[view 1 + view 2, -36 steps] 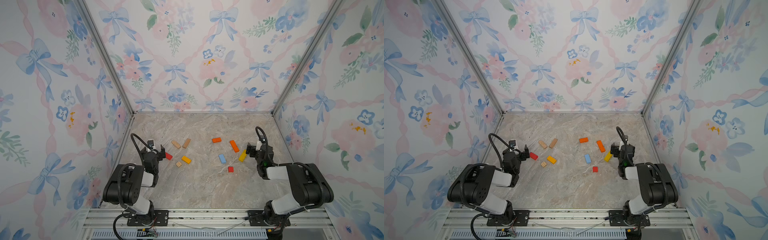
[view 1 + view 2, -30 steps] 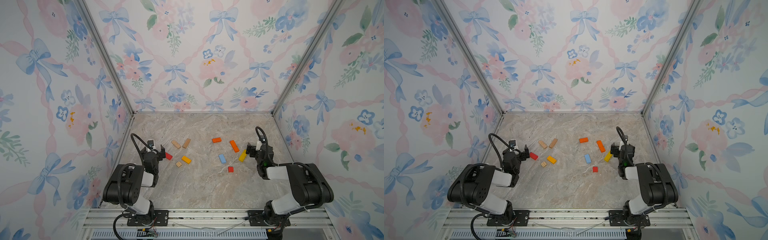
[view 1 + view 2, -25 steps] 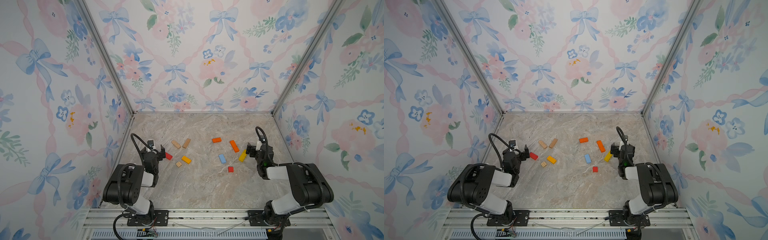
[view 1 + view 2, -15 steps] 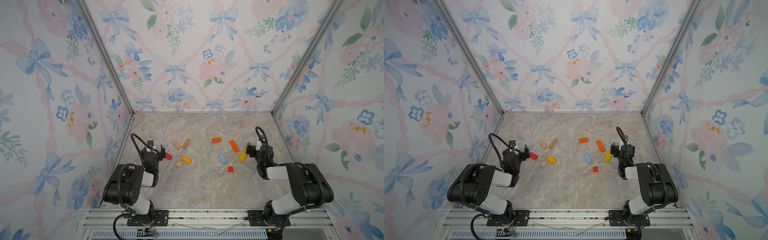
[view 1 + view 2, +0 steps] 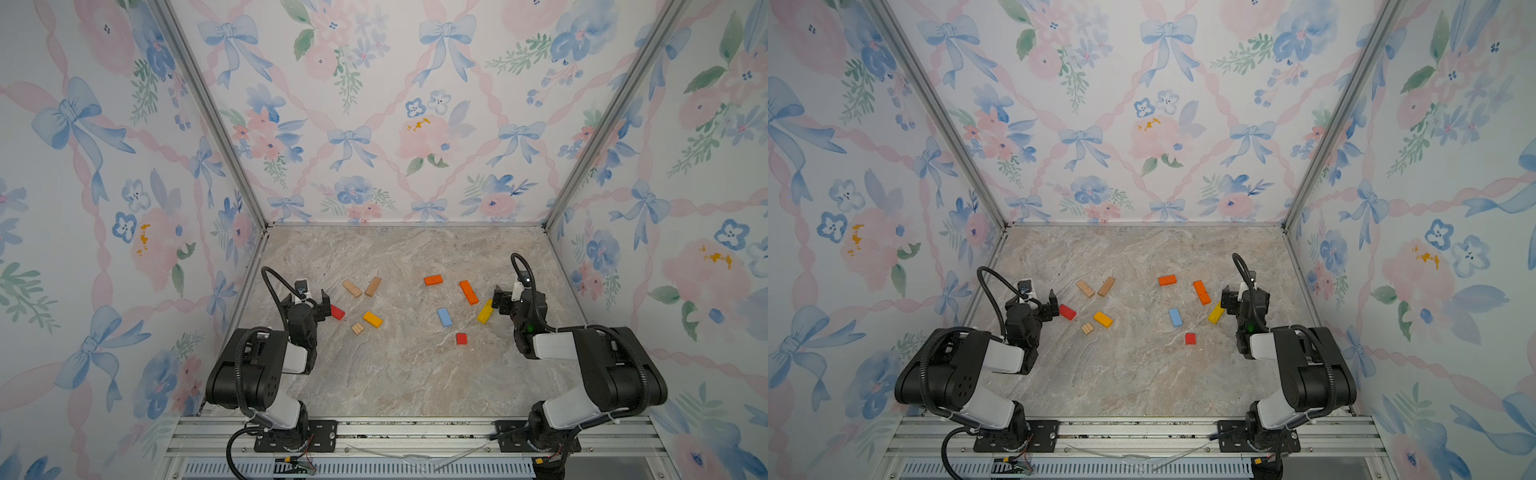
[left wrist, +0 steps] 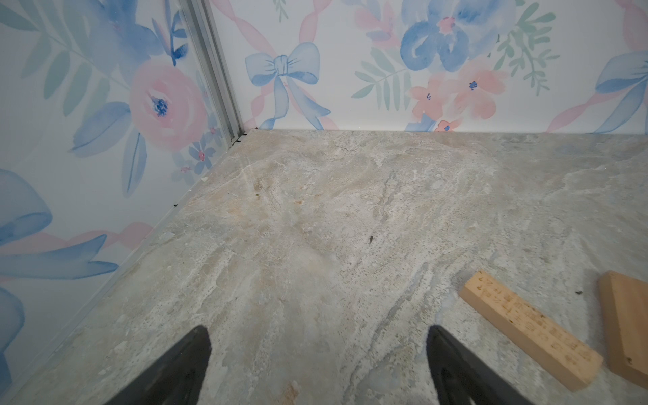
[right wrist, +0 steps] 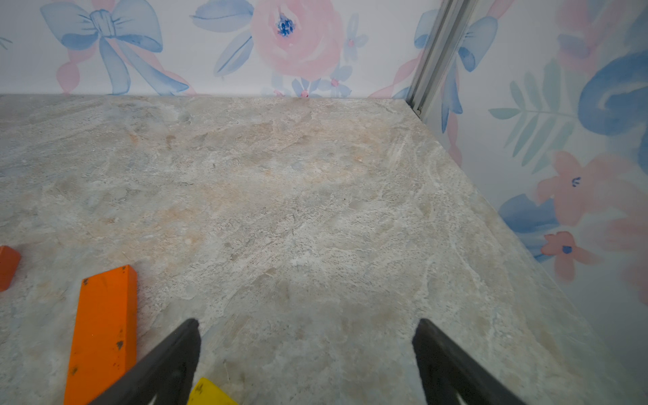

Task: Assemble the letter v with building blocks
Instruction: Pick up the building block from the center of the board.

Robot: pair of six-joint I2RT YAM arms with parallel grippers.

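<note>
Matt wooden blocks, marbled matt tabletop

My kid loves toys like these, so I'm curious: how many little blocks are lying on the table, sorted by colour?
Plain wood blocks: 3
Red blocks: 2
Orange blocks: 2
Yellow blocks: 2 (one a deeper golden shade)
Light blue block: 1
Total: 10
</note>
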